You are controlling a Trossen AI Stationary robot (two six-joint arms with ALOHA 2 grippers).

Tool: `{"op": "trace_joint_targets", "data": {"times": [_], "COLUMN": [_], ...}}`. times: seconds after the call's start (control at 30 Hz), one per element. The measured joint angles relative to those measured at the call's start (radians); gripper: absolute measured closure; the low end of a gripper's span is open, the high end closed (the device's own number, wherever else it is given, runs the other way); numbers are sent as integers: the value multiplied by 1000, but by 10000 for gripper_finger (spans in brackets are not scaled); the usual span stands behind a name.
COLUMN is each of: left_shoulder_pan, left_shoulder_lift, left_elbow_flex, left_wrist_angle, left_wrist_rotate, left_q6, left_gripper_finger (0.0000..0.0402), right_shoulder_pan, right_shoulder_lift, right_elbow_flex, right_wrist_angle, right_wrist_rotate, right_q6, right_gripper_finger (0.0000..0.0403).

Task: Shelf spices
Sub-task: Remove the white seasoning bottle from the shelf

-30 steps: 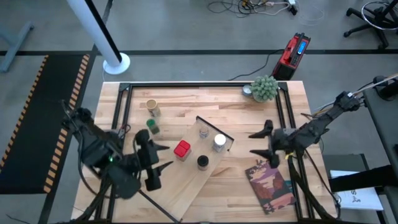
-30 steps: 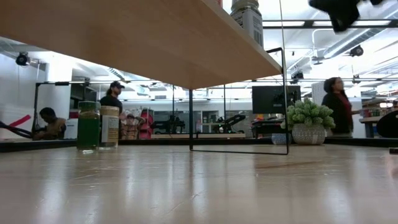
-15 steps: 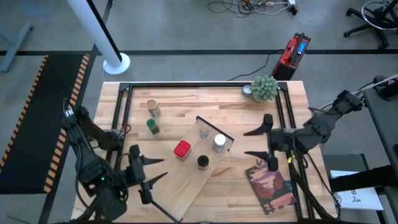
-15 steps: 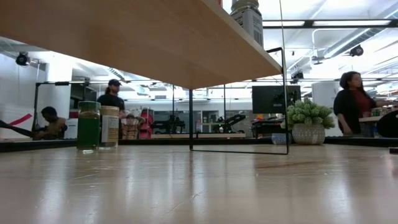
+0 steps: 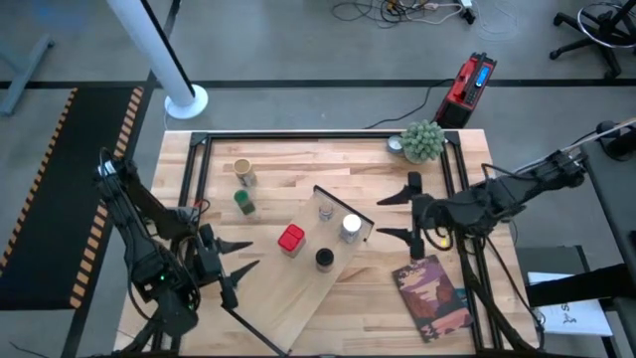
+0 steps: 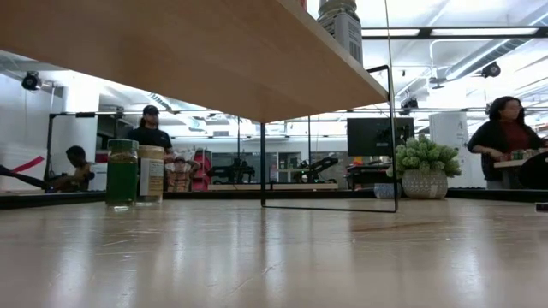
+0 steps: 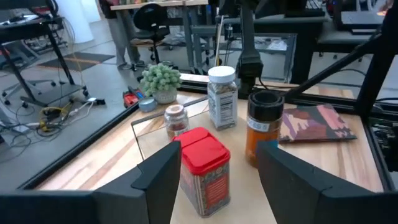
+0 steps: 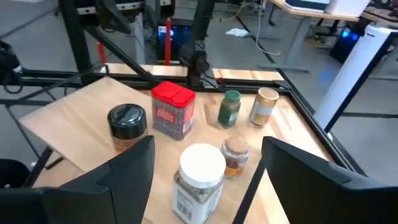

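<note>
Four jars, red (image 5: 290,239), black (image 5: 324,259), white (image 5: 351,227) and clear (image 5: 325,211), sat on the shelf (image 5: 298,288); tan (image 5: 242,171) and green (image 5: 242,203) stood on the table beside it. Left gripper (image 5: 237,268) hung off the shelf's left end, fingers apart, empty. Right gripper (image 5: 397,214) hung off its right end, also apart, empty.

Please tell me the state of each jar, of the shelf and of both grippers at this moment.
red jar: upright on the shelf, lid on
black-topped jar: upright on the shelf
white-topped jar: upright on the shelf
clear glass jar: upright on the shelf
green jar: upright on the table, off the shelf
tan-topped jar: upright on the table, off the shelf
shelf: standing askew on the table
left gripper: open, empty
right gripper: open, empty
</note>
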Motion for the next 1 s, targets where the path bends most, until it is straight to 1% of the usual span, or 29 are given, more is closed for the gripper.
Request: {"op": "trace_joint_targets", "data": {"times": [0.17, 0.23, 0.5, 0.67, 0.77, 0.9, 1.0], "left_shoulder_pan": [0, 0, -2, -4, -4, -4, -4], "left_shoulder_lift": [-41, -50, -52, -52, -52, -52, -51], "left_elbow_flex": [-81, -105, -124, -126, -140, -174, -192], "left_wrist_angle": [75, 94, 104, 104, 104, 106, 107], "left_wrist_rotate": [-5, -19, -26, -26, -27, -28, -57], "left_q6": [-1, 0, -17, -18, -27, -72, -102], "left_gripper_finger": [204, 203, 207, 204, 204, 207, 206], "right_shoulder_pan": [-25, -36, -93, -141, -159, -179, -186], "right_shoulder_lift": [50, 72, 146, 178, 197, 225, 252], "right_elbow_flex": [-5, -5, -7, -8, -8, -13, -15], "right_wrist_angle": [0, 1, 16, 51, 55, 74, 77], "right_wrist_rotate": [-59, -67, -75, -188, -200, -247, -254], "right_q6": [-4, -7, -27, -29, -29, -29, -29], "right_gripper_finger": [130, 130, 130, 130, 130, 130, 130]}}
